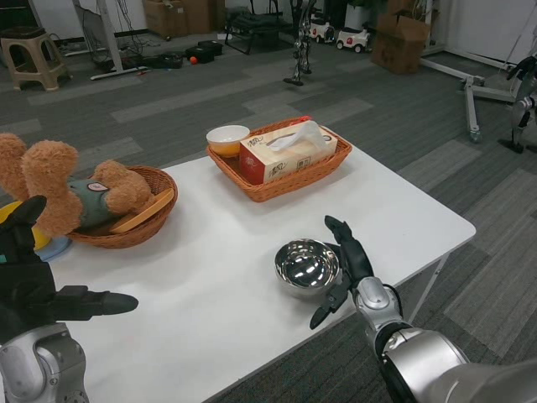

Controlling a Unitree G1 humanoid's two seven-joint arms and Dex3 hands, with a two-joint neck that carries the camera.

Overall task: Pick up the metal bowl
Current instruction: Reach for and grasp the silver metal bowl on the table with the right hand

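The metal bowl (307, 267) is sitting upright on the white worktop (226, 252), in the lower middle of the frame and close to the worktop's near right edge. Its polished inside is reflecting the room.

The right hand (346, 267) is reaching in from the lower right of the frame and is cupping the bowl's right side. Its fingers (340, 228) are spreading around the rim, one arching past the far side and another (325, 312) curling under the near side. The fingers are lying against the bowl's wall, but the bowl is resting on the worktop, and whether the hand is truly gripping it cannot be told from this view.

The left hand (38, 285) is hovering at the lower left of the frame, holding nothing, with its fingers apart and one pointing toward the centre.

A round wicker basket (138, 222) at the left is holding a teddy bear (63, 185). In the upper middle a rectangular wicker basket (285, 180) is carrying a tissue box (285, 151) and a small yellow bowl (227, 138).
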